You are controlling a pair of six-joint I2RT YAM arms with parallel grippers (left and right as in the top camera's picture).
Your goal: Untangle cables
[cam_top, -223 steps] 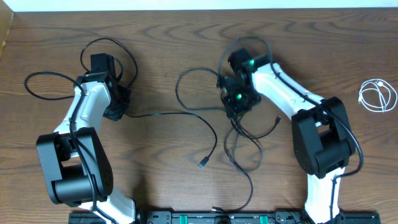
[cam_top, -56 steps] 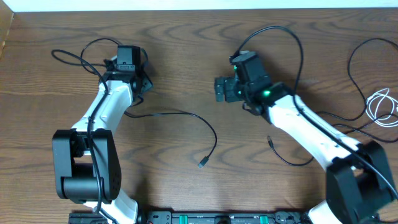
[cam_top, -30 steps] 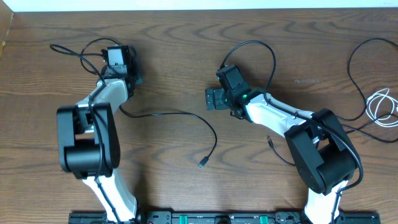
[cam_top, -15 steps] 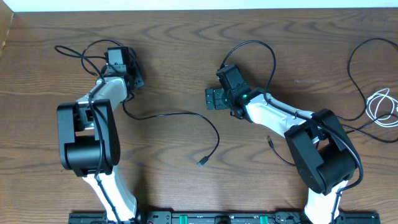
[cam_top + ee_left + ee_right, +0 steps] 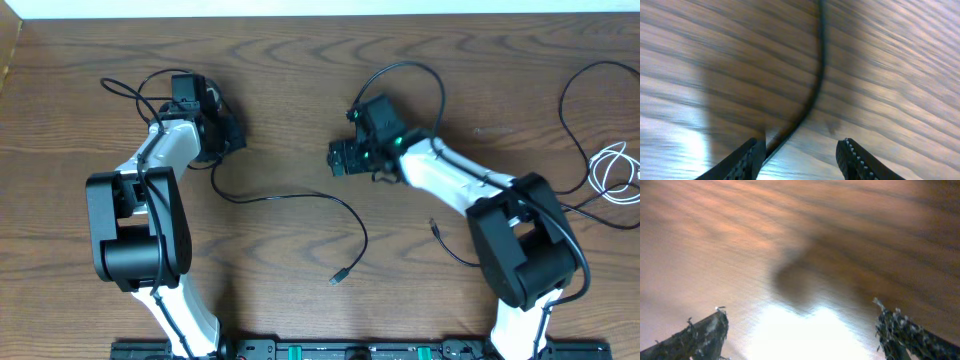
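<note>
Your left end effector (image 5: 800, 145), at ten o'clock, straddles a black cable (image 5: 820, 75), open — right end effector (image 5: 799, 309) open over the worktop (image 5: 715, 230).

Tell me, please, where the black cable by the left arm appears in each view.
Overhead: black cable curves from the left gripper to a plug low centre.
Left wrist: the cable runs from top centre down between the jaws.
Right wrist: not in it.
Shared landmark: the table, its wood grain in all three.
</note>
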